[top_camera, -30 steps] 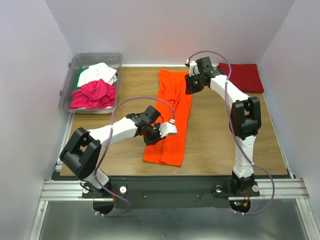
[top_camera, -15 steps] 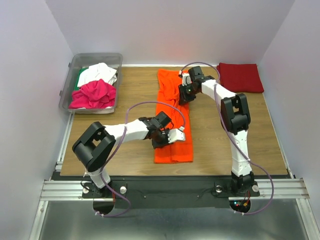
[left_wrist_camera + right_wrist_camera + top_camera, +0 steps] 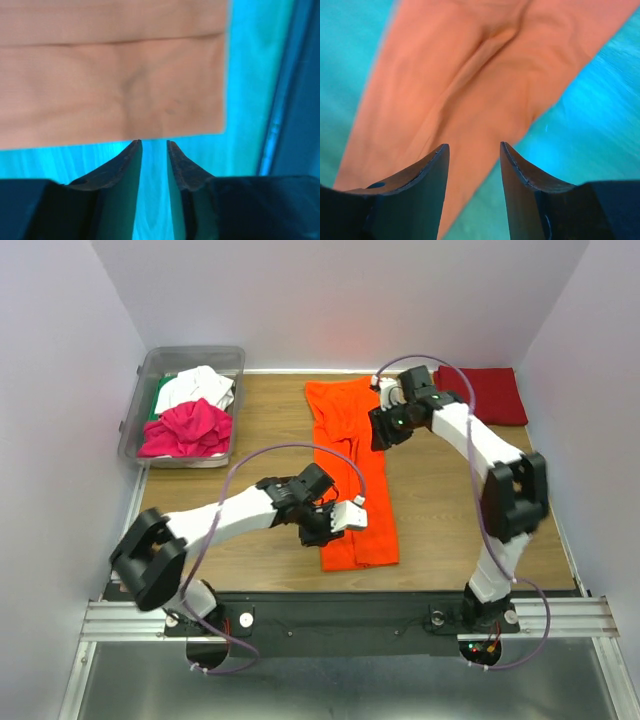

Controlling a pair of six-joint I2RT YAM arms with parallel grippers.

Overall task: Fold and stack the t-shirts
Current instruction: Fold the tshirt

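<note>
**Orange shirt stretched out long, both hands loose over it**

Plain pale walls (image 3: 320, 300) close in a wooden bench (image 3: 430, 520). From overhead, the orange shirt (image 3: 340, 415) lies down the middle of it as a long, narrow strip running from the far side toward the near edge.

Much of the strip is hard to read from above. The left arm lies across its near part and the right arm's wrist covers a patch of its far right edge. A lilac cable (image 3: 290, 448) loops over the cloth between them. Neither hand's opening can be made out from that height.

The wrist views fill the gap, though both are colour-shifted, so the bench looks teal and the shirt pale salmon. The left hand (image 3: 154, 144) has its fingers (image 3: 125, 165) only a narrow way apart with nothing between them. A straight edge of the shirt lies just past the tips, and the cloth is blurred. The right hand (image 3: 472, 147) stands wider, also holding nothing. The creased strip passes under the gap and is cut off by the frame at the top.

Only the overhead view shows the rest. A dark red shirt (image 3: 495, 395) lies folded flat at the far right corner, partly hidden by the right arm. A clear bin (image 3: 195, 350) at the far left holds a crumpled magenta shirt (image 3: 185, 430) and a white shirt (image 3: 200, 388). Only a sliver of a green shirt (image 3: 162, 398) shows beneath them.
</note>
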